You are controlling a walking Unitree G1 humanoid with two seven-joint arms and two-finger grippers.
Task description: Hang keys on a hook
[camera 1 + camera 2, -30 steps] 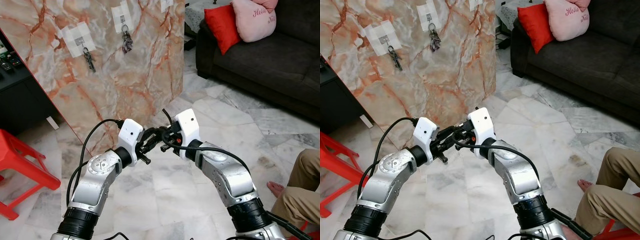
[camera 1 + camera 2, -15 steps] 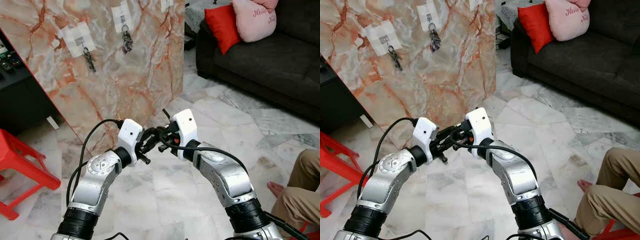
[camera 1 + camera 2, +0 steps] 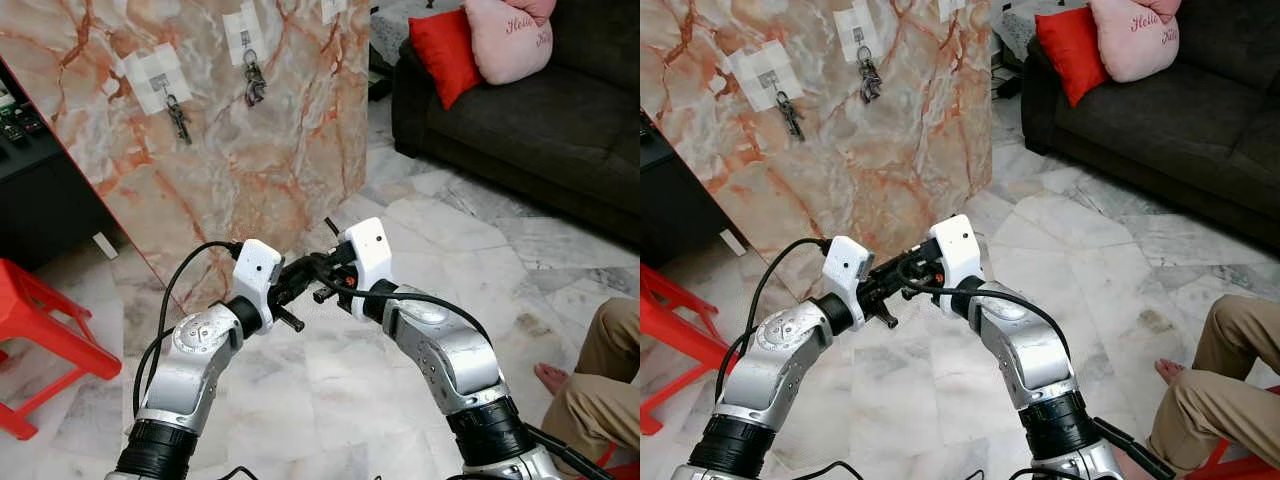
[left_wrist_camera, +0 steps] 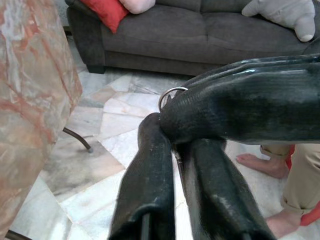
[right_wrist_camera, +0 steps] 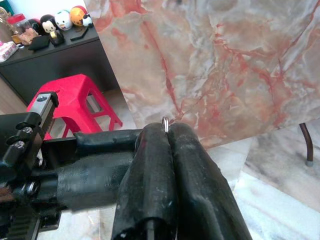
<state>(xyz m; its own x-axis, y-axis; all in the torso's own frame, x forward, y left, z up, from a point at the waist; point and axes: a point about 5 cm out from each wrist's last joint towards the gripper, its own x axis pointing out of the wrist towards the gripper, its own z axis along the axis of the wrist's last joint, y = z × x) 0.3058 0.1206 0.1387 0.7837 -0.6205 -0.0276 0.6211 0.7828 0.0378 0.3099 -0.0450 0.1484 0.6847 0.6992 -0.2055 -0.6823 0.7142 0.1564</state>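
A marble panel [image 3: 270, 170] stands ahead on the left, with taped hooks on its face. Key bunches hang on two of them: one [image 3: 178, 116] further left, one [image 3: 253, 84] near the middle. A third taped patch [image 3: 333, 8] sits at the top edge. Low in front of me both grippers meet tip to tip above the floor. A small metal key ring [image 5: 165, 123] pokes out between the shut fingers of my right gripper [image 3: 318, 285]. My left gripper [image 3: 297, 277] is shut too, its tips at the same ring [image 4: 171, 93]. The keys themselves are hidden.
A red plastic stool [image 3: 40, 335] stands at the left beside a black cabinet [image 3: 35, 190]. A dark sofa [image 3: 540, 120] with a red cushion [image 3: 443, 50] and a pink cushion [image 3: 508, 38] fills the right. A person's leg [image 3: 600, 370] rests at the lower right.
My right gripper has shifted slightly left, closing in on the left gripper's tips. The left arm has barely moved.
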